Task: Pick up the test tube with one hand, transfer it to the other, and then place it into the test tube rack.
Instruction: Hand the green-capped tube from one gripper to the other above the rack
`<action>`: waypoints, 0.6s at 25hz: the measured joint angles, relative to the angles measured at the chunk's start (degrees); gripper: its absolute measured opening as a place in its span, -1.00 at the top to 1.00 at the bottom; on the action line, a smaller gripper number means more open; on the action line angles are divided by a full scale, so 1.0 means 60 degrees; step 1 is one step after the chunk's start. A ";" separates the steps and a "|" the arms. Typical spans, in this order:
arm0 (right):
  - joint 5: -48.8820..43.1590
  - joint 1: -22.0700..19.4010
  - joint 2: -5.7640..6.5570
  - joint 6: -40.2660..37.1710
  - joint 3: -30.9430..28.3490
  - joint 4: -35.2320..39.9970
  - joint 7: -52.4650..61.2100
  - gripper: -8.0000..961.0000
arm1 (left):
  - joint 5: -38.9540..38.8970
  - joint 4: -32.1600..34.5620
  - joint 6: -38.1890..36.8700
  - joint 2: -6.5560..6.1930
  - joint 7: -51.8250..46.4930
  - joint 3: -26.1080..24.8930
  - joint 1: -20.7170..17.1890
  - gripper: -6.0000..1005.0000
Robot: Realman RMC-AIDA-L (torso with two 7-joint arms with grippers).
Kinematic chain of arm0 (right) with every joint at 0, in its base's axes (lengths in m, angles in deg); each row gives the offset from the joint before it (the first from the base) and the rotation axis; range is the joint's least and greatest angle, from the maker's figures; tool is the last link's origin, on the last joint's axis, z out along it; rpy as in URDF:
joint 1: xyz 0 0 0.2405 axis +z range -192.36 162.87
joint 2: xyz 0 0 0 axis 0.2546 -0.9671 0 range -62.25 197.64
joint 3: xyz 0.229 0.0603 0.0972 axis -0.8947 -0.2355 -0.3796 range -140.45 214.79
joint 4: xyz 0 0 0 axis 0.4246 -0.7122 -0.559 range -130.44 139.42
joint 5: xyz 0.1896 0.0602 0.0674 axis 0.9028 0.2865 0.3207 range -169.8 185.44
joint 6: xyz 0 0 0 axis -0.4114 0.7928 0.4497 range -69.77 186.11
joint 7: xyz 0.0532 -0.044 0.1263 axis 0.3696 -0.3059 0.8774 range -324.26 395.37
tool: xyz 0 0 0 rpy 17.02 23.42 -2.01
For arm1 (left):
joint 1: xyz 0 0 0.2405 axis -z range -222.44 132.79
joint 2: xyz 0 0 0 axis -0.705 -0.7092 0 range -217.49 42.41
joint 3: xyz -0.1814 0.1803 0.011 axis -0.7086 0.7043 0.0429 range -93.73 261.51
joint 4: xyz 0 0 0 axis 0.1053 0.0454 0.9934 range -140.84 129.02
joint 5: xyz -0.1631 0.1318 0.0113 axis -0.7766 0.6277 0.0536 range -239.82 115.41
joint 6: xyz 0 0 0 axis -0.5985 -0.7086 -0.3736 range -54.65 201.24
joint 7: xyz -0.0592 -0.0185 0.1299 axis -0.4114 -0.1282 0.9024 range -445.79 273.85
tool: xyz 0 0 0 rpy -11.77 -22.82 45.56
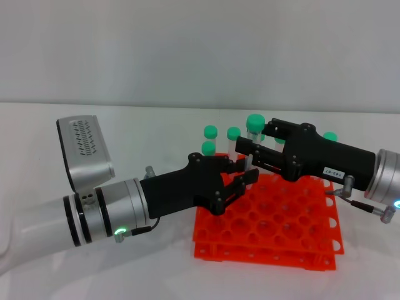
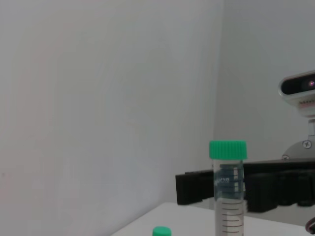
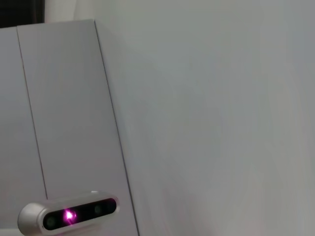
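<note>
The orange-red test tube rack (image 1: 281,226) lies on the white table. My right gripper (image 1: 249,149) reaches in from the right and is closing on a green-capped test tube (image 1: 255,122), which is upright above the rack's far left part. In the left wrist view this tube (image 2: 228,187) stands in front of the right gripper's black fingers (image 2: 197,189). My left gripper (image 1: 245,172) comes from the left, shut on the tube's lower end, just under the right gripper. The tube's lower end is hidden.
Several other green-capped tubes (image 1: 210,132) stand along the rack's far side; one cap shows in the left wrist view (image 2: 161,231). The right wrist's camera (image 2: 299,88) and the left wrist's camera (image 3: 69,215) face each other. A pale wall lies behind.
</note>
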 joint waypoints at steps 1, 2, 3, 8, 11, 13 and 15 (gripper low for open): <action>0.0000 0.0000 0.0000 0.0000 0.0000 0.0000 0.0000 -0.42 | 0.0000 0.0000 0.0015 -0.0001 -0.0002 0.0036 -0.0002 0.60; -0.0038 0.0007 -0.0019 0.0056 -0.0007 0.0008 0.0001 -0.32 | 0.0000 0.0000 0.0022 -0.0001 -0.0002 0.0049 -0.0002 0.60; -0.0074 0.0011 -0.0033 0.0087 -0.0015 0.0011 0.0002 -0.22 | 0.0001 -0.0001 0.0040 -0.0003 -0.0002 0.0065 -0.0002 0.60; -0.0084 -0.0009 -0.0072 0.0110 -0.0029 0.0014 0.0005 -0.04 | 0.0001 0.0000 0.0064 0.0002 -0.0002 0.0070 -0.0036 0.60; -0.0103 -0.0023 -0.0045 0.0110 -0.0012 0.0014 0.0005 0.06 | 0.0001 0.0000 0.0067 0.0005 -0.0002 0.0070 -0.0062 0.60; -0.0171 -0.0026 -0.0036 0.0110 -0.0012 0.0014 0.0005 0.13 | 0.0001 -0.0001 0.0067 0.0006 -0.0002 0.0070 -0.0064 0.60; -0.0208 -0.0038 -0.0036 0.0110 -0.0034 0.0013 0.0003 0.21 | 0.0001 -0.0001 0.0067 0.0009 -0.0002 0.0070 -0.0071 0.60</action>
